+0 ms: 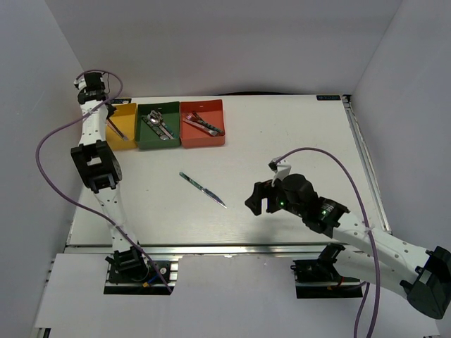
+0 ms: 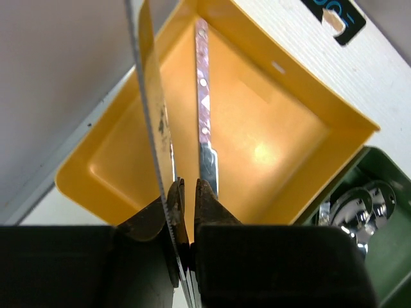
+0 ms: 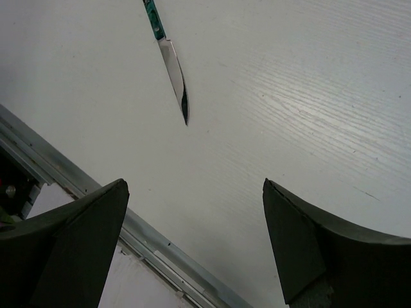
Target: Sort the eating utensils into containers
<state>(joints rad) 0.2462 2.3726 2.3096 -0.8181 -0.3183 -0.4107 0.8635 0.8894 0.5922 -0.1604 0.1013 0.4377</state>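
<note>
While left gripper [image 2: 185, 194] pinches a blade [image 2: 149, 96] | green-handled knife [image 1: 202, 189] diagonal | tip near-right

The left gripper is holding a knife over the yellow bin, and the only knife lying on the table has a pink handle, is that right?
Not quite. The loose knife on the table has a green patterned handle, not a pink one; the right wrist view shows this clearly. The rest is right: the left gripper holds the held knife over the yellow bin.

The top camera overlooks the whole table [image 1: 296, 141]. The left wrist camera views the 10 o'clock yellow bin [image 2: 282, 128] closely. The right wrist camera shares the central knife [image 3: 172, 64].
</note>
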